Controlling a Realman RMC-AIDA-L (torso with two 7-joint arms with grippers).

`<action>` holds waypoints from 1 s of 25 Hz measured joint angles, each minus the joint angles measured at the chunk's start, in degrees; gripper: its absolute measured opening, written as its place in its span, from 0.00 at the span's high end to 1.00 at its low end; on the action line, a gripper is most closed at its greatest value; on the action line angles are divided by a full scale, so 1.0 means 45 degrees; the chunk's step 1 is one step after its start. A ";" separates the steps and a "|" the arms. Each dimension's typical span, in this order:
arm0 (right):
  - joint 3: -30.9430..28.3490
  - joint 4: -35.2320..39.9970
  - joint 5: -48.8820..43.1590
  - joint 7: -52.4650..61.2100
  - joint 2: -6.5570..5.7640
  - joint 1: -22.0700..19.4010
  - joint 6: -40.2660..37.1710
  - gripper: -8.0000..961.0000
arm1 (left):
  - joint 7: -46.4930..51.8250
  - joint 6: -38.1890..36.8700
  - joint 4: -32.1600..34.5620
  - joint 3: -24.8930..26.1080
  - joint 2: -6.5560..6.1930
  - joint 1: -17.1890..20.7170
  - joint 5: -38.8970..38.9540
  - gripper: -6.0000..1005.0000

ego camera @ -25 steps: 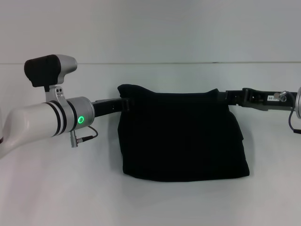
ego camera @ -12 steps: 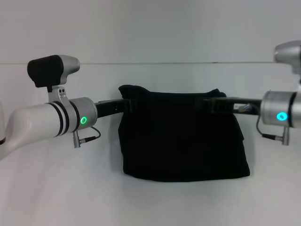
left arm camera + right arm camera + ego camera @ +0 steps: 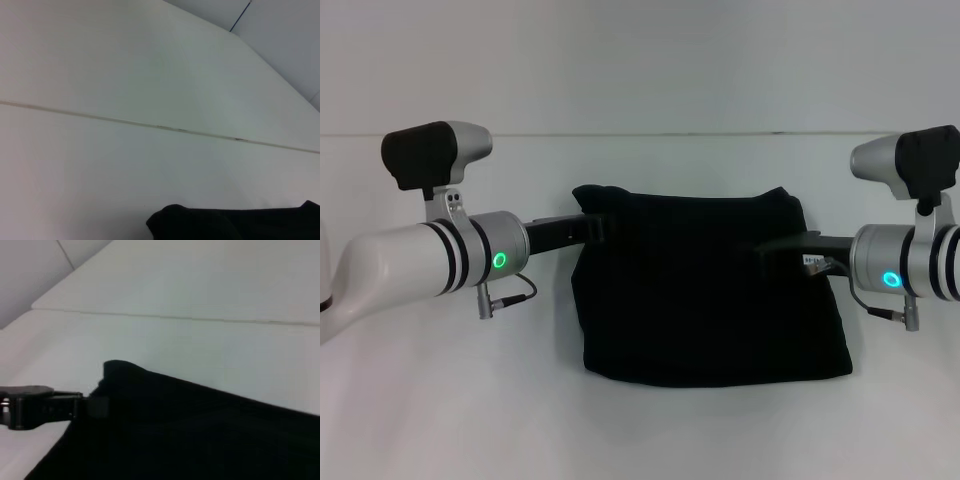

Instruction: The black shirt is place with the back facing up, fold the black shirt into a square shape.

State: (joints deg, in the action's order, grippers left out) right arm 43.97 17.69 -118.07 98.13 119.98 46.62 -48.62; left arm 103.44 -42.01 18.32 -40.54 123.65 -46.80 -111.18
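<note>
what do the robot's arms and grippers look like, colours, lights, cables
Both arms are glossy white with silver wrist cylinders, black bands, a glowing ring (green on the left, blue on the right) and a thin dark cable. Each carries a silver-and-black camera pod. The left gripper and right gripper are slim, rigid and black.

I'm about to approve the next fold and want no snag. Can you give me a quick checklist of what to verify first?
1. Black shirt folded into a compact, roughly square block: ok.
2. Left gripper at the shirt's far left corner: ok.
3. Left gripper's hold on the fabric: cannot tell.
4. Right gripper clear of the shirt: not ok, it overlaps the right side.
5. Right gripper's hold: cannot tell.
6. Near edge lying flat on the table: ok.
</note>
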 joint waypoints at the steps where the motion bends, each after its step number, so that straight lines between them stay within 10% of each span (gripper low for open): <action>1: -0.0018 0.0000 0.0138 -0.0343 0.0013 -0.0020 -0.0042 0.99 | 0.0000 0.0000 -0.0006 -0.0010 0.0000 0.0002 -0.0001 0.92; 10: -0.0058 0.0280 0.2520 -0.1790 -0.0101 -0.0484 -0.0731 0.99 | 0.0026 -0.0118 -0.0011 -0.0035 -0.0046 0.0046 -0.0021 0.91; 25: 0.1441 0.0224 0.0896 0.0730 0.0015 0.0137 0.2121 0.99 | 0.0014 -0.0320 0.0027 -0.0035 -0.0075 0.0049 -0.0020 0.90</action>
State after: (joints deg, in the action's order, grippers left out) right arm 50.46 18.69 -114.04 101.41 120.05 47.24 -39.07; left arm 103.51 -43.45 18.44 -40.69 123.31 -46.58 -111.27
